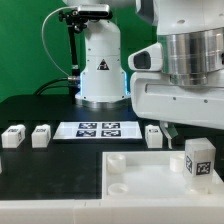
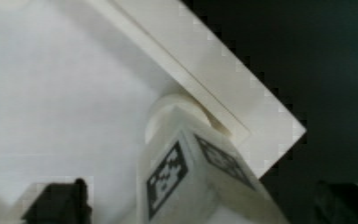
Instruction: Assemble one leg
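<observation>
Black table [image 1: 50, 165]: leg [image 1: 198, 160] upright at white plate [image 1: 150, 185] corner; gripper [image 2: 202, 205] spread wide.

The leg [image 1: 199, 160] and the plate [image 1: 150, 173] look smooth, matt white plastic.

No words – only tags [image 1: 203, 164] (leg [image 1: 192, 150], marker board [image 1: 69, 131]).

white leg [image 1: 199, 158], black-and-white tag [image 1: 204, 167], black table [image 1: 50, 178]
</observation>
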You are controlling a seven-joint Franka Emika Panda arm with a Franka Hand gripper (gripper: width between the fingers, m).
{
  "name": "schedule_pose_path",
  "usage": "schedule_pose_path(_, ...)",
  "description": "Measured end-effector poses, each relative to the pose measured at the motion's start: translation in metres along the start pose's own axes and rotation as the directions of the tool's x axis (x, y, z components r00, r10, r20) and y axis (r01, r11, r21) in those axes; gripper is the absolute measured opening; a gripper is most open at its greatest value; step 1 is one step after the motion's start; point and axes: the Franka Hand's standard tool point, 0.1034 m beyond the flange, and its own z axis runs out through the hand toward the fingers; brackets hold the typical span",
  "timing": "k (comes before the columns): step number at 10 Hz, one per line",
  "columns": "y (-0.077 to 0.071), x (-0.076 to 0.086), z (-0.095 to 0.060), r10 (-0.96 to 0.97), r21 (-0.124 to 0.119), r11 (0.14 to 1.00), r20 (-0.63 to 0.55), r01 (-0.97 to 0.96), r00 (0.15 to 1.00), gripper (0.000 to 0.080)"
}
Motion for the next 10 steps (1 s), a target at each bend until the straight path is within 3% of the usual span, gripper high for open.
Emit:
schedule_pose_path(3, 0.0004, 0.0003, 0.0002, -0.343, -0.003, 0.939, -0.001, 0.343, 0.939, 0.0649)
schedule_pose_path(4, -0.0055, -0.0016, -0.0019, -0.654, -0.069, 0.755, -0.015, 0.652, 0.756, 0.0649)
schedule_pose_path(5, -0.0064, -0.0031, -0.0007, -0.713, -0.066, 0.7, -0.009, 0.711, 0.701, 0.0649)
schedule_pose_path(7, -0.0065, -0.0032, -0.0006, -0.656, -0.055, 0.754, -0.012, 0.655, 0.754, 0.0619)
schedule_pose_path(8, -0.0073, -0.0042, -0.0005, -0.589, -0.049, 0.808, -0.016, 0.587, 0.808, 0.0439)
schedule_pose_path(9, -0.0077, -0.0046, -0.0005, -0.532, -0.042, 0.847, -0.018, 0.531, 0.847, 0.0439)
schedule_pose_path(10, -0.0071, -0.0036, -0.0008, -0.418, -0.038, 0.908, -0.023, 0.417, 0.908, 0.0311)
